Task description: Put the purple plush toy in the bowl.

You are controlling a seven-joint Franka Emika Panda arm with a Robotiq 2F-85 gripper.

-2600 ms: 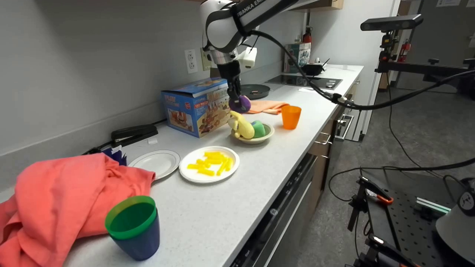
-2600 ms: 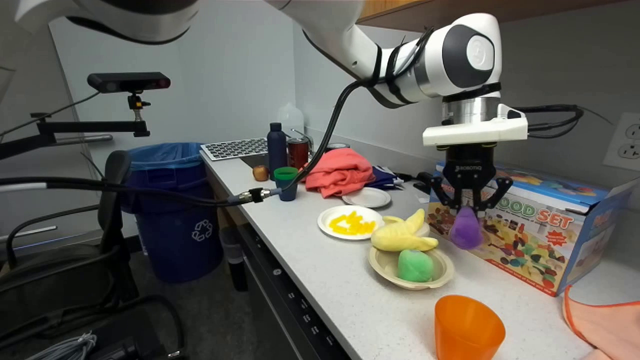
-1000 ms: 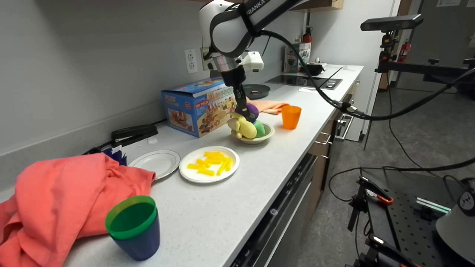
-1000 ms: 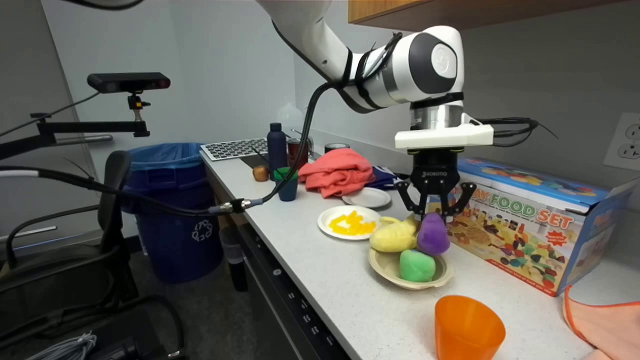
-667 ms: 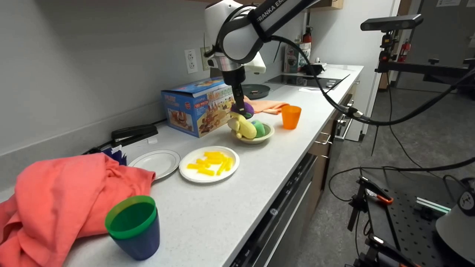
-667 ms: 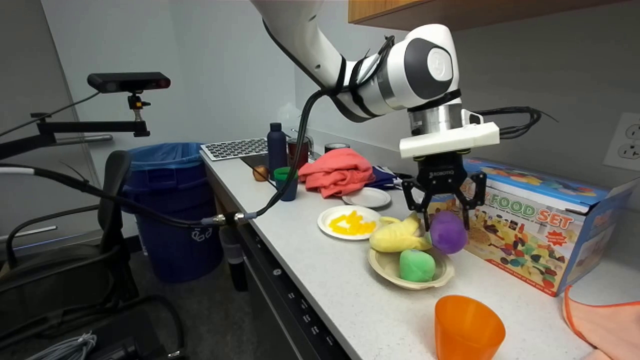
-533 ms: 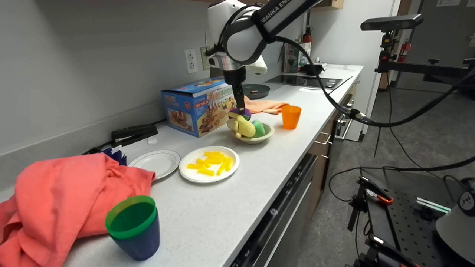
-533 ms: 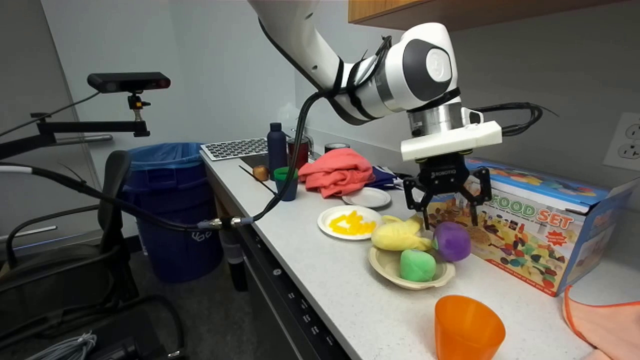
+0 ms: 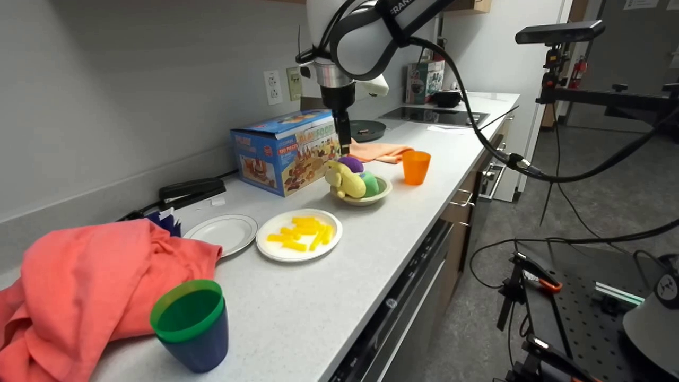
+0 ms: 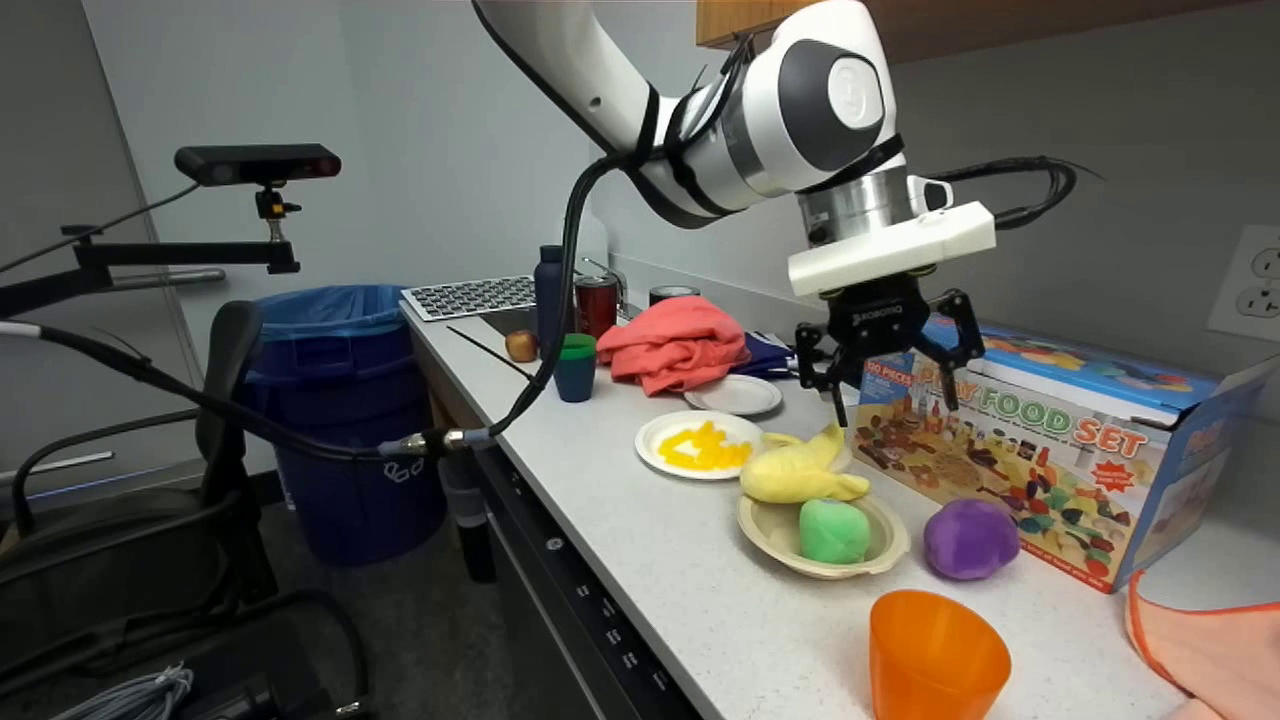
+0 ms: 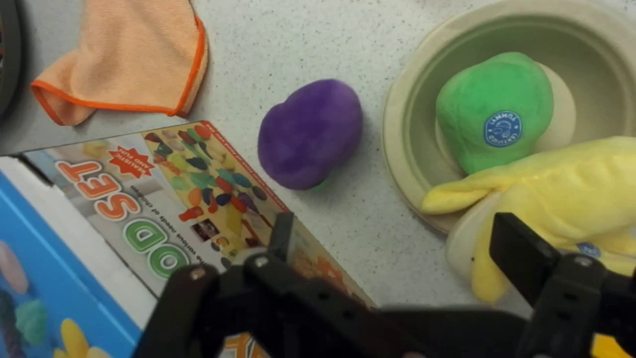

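The purple plush toy [image 10: 970, 540] lies on the counter just outside the bowl [image 10: 772, 542], on the side toward the printed box. In the wrist view, a strip of counter separates the purple toy [image 11: 310, 134] from the bowl's rim [image 11: 395, 144]. A green plush toy [image 10: 834, 531] sits inside the bowl, and a yellow plush toy [image 10: 800, 474] leans over its edge. Above the yellow toy and the box's front, my gripper [image 10: 895, 402] hangs tilted and wide open, with nothing between its fingers [image 11: 282, 233]. Another exterior view has the purple toy [image 9: 351, 163] partly hidden behind the yellow one.
The play food box [image 10: 1030, 470] stands by the wall, close beside the purple toy. An orange cup [image 10: 938, 655] and a peach cloth [image 10: 1215, 640] are nearby. A white plate with yellow pieces [image 10: 660, 440] lies beyond the bowl. A cabinet [image 10: 960, 25] overhangs the counter.
My gripper carried the purple toy to the bowl's edge, then opened. The toy dropped and came to rest on the counter beside the bowl. The gripper has risen and tilted.
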